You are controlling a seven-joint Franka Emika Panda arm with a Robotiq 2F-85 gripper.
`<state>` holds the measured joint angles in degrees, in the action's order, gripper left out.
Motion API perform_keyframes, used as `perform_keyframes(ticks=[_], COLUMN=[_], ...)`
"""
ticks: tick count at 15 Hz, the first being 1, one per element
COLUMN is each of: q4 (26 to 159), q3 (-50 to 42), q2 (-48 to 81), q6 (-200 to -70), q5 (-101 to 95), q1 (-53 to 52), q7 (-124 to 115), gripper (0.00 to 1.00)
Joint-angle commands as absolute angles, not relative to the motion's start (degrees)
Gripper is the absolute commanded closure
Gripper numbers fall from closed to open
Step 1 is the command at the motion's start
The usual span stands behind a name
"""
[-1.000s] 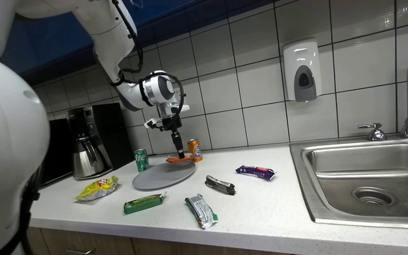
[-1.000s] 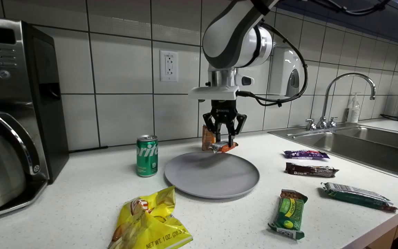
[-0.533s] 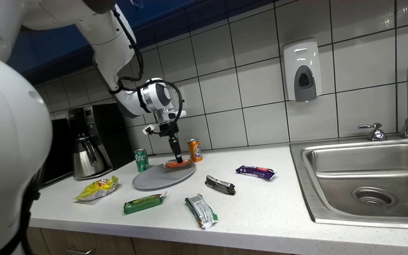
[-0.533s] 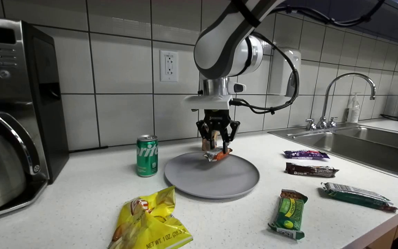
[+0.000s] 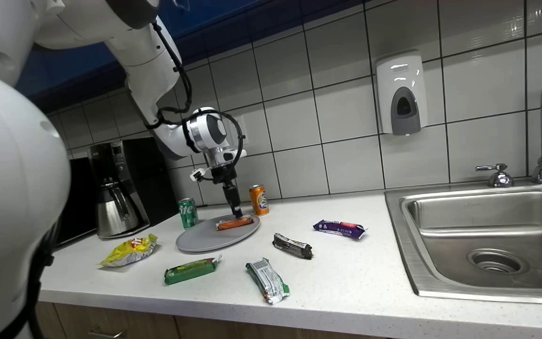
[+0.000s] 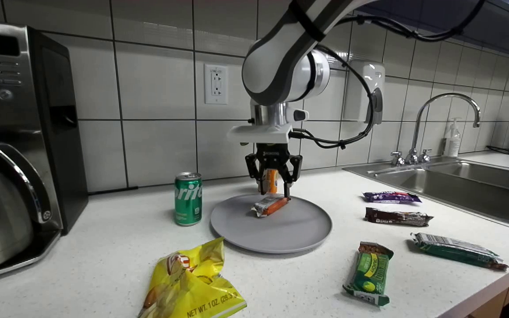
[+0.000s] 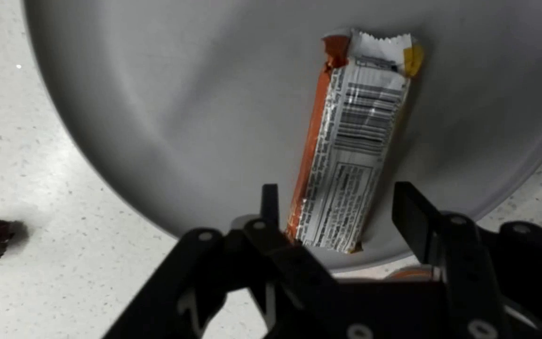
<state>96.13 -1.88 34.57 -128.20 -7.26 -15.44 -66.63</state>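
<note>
An orange and silver wrapped bar (image 6: 267, 206) lies on the round grey plate (image 6: 276, 236), near its back edge. It shows in both exterior views (image 5: 233, 223), and in the wrist view (image 7: 353, 146) its barcode side faces up. My gripper (image 6: 274, 192) is open just above and behind the bar. In the wrist view the fingers (image 7: 336, 197) stand apart on either side of the bar's near end, with a gap visible on both sides. The gripper holds nothing. An orange can (image 5: 259, 200) stands just behind the plate, partly hidden by the gripper in an exterior view (image 6: 271, 181).
A green can (image 6: 188, 198) stands left of the plate. A yellow chip bag (image 6: 192, 282) lies in front. Several wrapped bars lie to the right: green (image 6: 369, 274), green and silver (image 6: 457, 251), brown (image 6: 398, 217), purple (image 6: 391, 197). A coffee maker (image 6: 16, 132) and a sink (image 5: 407, 245) flank the counter.
My gripper has come down and toward the plate's middle with the bar, then opened. The bar has gone from between the fingers onto the plate.
</note>
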Motion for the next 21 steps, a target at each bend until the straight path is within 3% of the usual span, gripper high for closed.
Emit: perform_keyframes(ticks=[1, 2, 21], q4=[95.3, 95.4, 106.0], q3=[-1.7, -1.7, -3.6], q2=[34.0, 33.7, 20.4], q6=[-127.6, -127.6, -128.5], q5=[-7.3, -7.2, -7.3], q1=[-15.1, -15.0, -10.9], q7=[-64.6, -64.4, -66.0], gripper=[0.04, 0.00, 0.00])
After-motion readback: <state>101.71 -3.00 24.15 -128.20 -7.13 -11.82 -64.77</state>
